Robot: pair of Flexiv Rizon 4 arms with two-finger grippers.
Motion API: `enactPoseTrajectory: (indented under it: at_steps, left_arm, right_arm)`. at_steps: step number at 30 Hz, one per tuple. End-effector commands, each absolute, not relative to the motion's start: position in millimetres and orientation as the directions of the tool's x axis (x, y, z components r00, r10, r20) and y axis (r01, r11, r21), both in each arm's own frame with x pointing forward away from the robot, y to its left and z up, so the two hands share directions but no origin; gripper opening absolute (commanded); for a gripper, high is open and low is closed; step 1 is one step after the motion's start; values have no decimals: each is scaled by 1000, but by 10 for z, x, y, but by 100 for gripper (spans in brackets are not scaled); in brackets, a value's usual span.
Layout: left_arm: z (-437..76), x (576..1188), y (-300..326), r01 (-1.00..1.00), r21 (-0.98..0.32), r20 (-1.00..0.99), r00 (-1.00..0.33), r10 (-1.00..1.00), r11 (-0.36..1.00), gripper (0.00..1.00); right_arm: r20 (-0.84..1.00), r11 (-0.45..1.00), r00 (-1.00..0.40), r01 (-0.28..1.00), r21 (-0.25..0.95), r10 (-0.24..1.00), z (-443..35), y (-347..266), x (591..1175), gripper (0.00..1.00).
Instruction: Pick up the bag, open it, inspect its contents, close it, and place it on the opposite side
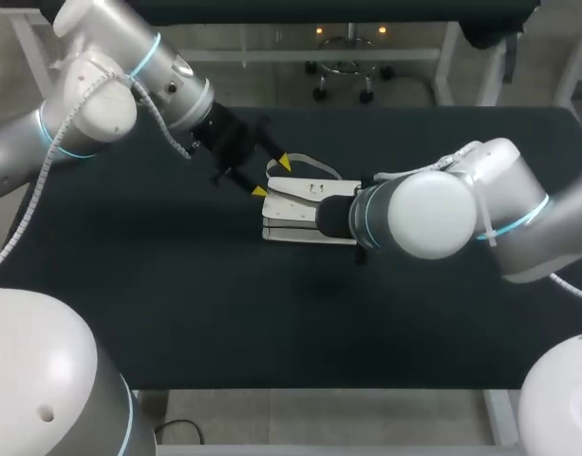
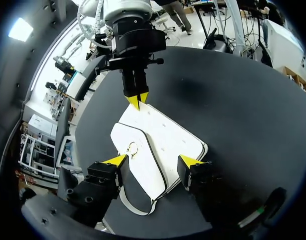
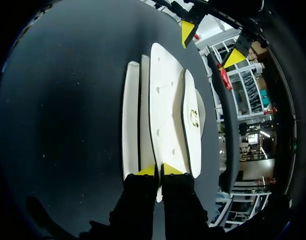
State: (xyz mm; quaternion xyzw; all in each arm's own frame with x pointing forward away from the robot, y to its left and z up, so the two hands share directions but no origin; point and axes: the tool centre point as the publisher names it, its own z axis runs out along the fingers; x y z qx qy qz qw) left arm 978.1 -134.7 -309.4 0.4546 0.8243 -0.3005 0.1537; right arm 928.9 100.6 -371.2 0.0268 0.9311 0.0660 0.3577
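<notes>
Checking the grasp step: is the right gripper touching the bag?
Touching. In the right wrist view, the right gripper has both yellow tips pressed against one edge of the bag, one from each side.

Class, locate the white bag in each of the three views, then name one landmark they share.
Head view: white bag mid-table, partly under the right arm.
Left wrist view: bag between the left gripper's open fingers.
Right wrist view: bag ahead, its near edge pinched by the right gripper.
Shared landmark: the ring clasp on its flap.
</notes>
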Motion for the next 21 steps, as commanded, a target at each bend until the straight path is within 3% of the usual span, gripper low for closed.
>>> enactPoseTrajectory:
  at_steps: [1, 16, 21]
  left_arm:
    - [-3183, 9884, -1469, 841, -369, -513, -538, 668, 394, 60]
    - [-3428, 9903, -1666, 839, -365, -507, -543, 669, 404, 57]
    - [-3461, 9932, -1686, 835, -365, -512, -550, 660, 412, 46]
  right_arm:
    - [-670, 988, -736, -6, 152, 98, -3748, 987, 9283, 0]
    - [-670, 988, -736, -6, 152, 98, -3748, 987, 9283, 0]
    - [-670, 988, -736, -6, 152, 98, -3748, 987, 9283, 0]
